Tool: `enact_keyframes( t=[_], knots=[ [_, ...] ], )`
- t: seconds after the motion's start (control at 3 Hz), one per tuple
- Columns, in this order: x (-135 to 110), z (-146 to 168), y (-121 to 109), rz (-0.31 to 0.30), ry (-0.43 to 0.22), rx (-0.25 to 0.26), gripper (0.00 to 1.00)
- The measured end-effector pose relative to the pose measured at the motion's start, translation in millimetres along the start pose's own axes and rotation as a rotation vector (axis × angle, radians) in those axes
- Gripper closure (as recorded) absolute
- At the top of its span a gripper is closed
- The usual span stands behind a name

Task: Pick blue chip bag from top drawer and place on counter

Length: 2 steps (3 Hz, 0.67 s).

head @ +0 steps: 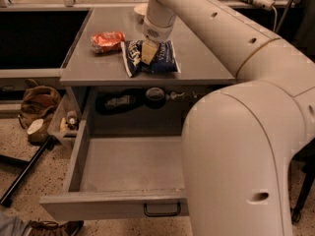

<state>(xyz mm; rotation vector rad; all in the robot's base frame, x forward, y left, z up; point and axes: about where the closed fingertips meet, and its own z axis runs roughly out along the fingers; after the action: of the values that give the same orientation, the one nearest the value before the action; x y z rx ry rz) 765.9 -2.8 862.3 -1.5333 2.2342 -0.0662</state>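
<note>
The blue chip bag [163,59] lies on the grey counter [202,58], near its front edge and left of the middle. My gripper [147,53] comes down from above and rests on the bag's middle. The top drawer [98,206] is pulled out wide below the counter. Its grey floor is bare, and its black handle [161,211] shows on the front panel. My arm's large white body [236,156] hides the drawer's right part.
A smaller orange-red snack bag [107,41] lies on the counter just left of the blue one. Black items [120,102] sit in the recess under the counter. A black-fronted bench [34,28] stands at left, with a brown bag [37,102] on the floor.
</note>
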Motion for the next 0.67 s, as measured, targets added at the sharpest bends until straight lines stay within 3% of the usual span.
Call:
enact_keyframes(
  t=[0.67],
  knots=[
    [0.0, 0.1, 0.0, 0.0, 0.0, 0.0, 0.13]
  ],
)
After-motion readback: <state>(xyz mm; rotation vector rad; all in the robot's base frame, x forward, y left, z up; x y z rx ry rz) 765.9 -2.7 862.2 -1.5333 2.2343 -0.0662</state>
